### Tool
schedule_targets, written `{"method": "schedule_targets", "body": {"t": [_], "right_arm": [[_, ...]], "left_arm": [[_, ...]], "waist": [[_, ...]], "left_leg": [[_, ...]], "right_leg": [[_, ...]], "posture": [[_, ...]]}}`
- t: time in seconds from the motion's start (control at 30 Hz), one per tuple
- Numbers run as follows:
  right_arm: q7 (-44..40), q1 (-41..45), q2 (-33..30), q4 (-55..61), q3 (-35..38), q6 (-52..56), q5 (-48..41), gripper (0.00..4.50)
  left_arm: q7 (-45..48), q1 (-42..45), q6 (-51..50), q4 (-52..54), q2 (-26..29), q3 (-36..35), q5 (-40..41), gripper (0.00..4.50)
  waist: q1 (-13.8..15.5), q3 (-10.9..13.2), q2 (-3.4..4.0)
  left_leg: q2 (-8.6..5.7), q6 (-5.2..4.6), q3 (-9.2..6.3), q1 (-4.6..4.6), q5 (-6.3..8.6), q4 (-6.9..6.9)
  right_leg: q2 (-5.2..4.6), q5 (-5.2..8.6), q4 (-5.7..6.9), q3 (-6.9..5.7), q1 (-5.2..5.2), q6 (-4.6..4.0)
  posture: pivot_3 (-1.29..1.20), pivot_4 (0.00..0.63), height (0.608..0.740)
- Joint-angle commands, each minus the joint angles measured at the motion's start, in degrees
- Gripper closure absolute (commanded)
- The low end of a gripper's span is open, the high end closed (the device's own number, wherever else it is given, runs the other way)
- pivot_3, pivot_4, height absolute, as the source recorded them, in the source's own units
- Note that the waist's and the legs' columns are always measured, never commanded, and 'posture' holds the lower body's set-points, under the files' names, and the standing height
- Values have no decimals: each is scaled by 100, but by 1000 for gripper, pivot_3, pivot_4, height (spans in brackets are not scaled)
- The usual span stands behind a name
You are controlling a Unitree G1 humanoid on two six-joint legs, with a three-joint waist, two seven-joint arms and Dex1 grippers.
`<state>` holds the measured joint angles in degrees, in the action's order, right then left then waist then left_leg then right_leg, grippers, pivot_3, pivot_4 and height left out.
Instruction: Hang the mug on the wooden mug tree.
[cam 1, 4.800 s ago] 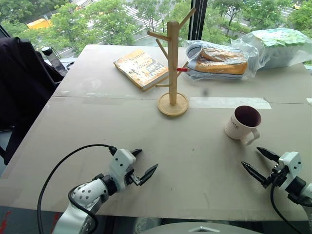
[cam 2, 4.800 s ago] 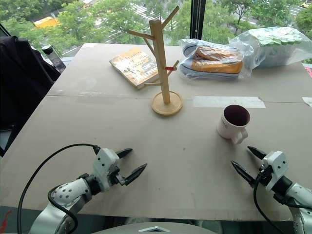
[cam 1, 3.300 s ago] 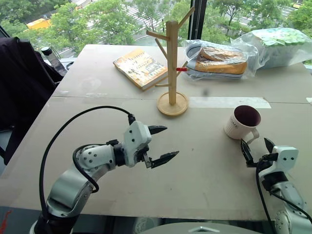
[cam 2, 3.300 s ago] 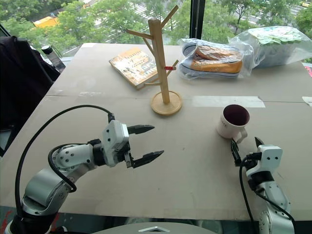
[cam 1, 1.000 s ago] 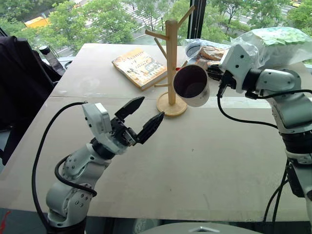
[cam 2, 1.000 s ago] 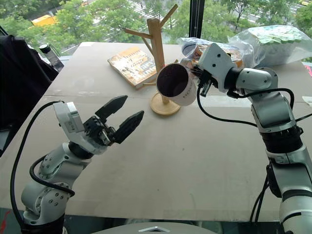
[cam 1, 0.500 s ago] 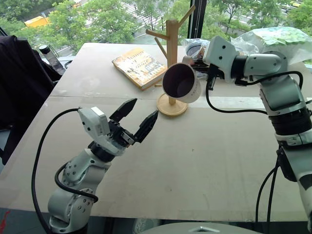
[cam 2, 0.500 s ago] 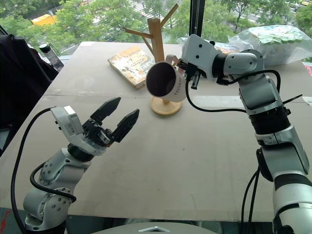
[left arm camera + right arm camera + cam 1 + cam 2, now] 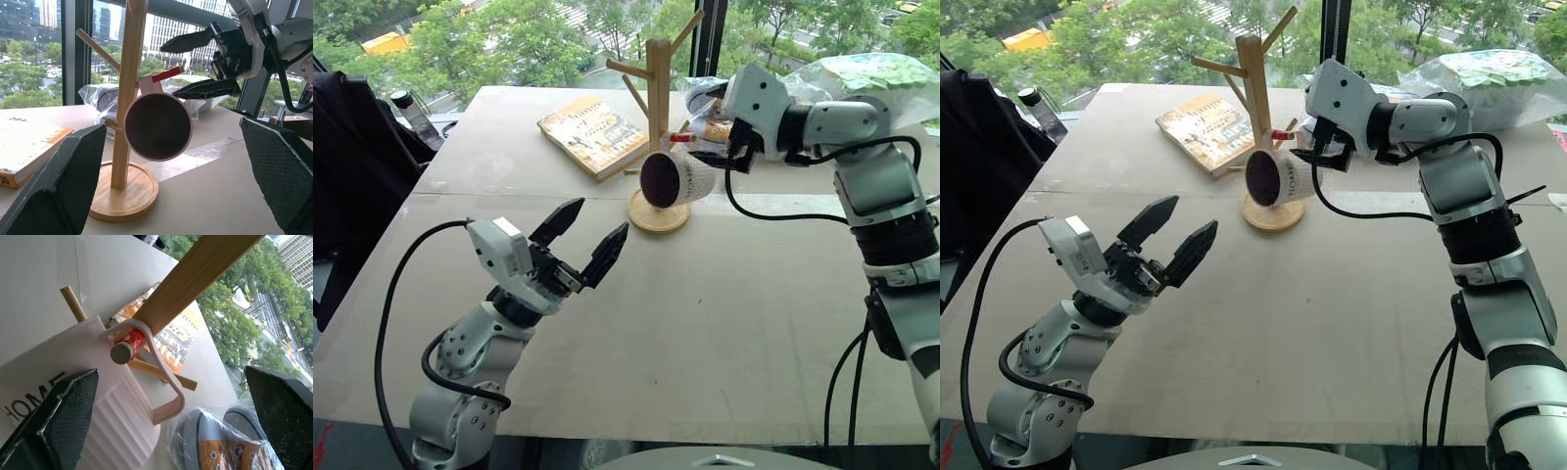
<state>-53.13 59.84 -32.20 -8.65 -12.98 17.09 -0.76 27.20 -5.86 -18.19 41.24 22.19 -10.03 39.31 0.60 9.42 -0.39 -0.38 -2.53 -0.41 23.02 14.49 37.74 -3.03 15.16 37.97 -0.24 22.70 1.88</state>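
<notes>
Now, at lower left of the head view, the left gripper [image 9: 590, 240] hovers over the table [image 9: 724, 304] with fingers spread. At upper centre, the mug [image 9: 672, 180] hangs by its handle on a red-tipped peg of the wooden mug tree [image 9: 658, 108]. Just right of it, the right gripper [image 9: 705, 147] stands spread apart, holding nothing.

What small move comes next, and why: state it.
Probably draw the right end effector straight back from the mug. Its fingers stand open on either side, and the mug's handle is hooked over the red-tipped peg of the wooden mug tree, so it appears to hang unaided.
</notes>
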Motion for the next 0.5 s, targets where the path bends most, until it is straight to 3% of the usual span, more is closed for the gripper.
{"method": "schedule_targets", "body": {"t": [0.03,0.13,0.3,0.5], "right_arm": [[170,-436,-150,608,624,379,-351,34],[261,-1320,-288,1348,1318,1080,-908,34],[252,-3064,-170,2614,2543,1257,-2177,34],[114,-5549,63,3343,2871,536,-2410,34]], "left_arm": [[19,-116,69,167,102,13,-120,0],[204,-423,-91,177,407,154,-330,0],[156,-729,-170,-264,641,236,-786,0],[272,-1463,79,-540,806,491,-1564,0]], "waist": [[13,0,0],[31,-5,-8],[11,1,3],[5,2,4]], "left_leg": [[0,0,-1,0,0,-1],[-1,0,-4,2,1,-13],[-4,-1,-5,16,1,-35],[2,-1,-3,-1,1,-48]], "right_leg": [[0,0,-1,-1,-1,0],[-6,0,-10,-5,-1,0],[-11,0,-24,-6,11,1],[-3,3,-19,-5,4,-1]], "posture": [[0,150,740],[0,150,740],[0,150,740],[0,150,740]]}}
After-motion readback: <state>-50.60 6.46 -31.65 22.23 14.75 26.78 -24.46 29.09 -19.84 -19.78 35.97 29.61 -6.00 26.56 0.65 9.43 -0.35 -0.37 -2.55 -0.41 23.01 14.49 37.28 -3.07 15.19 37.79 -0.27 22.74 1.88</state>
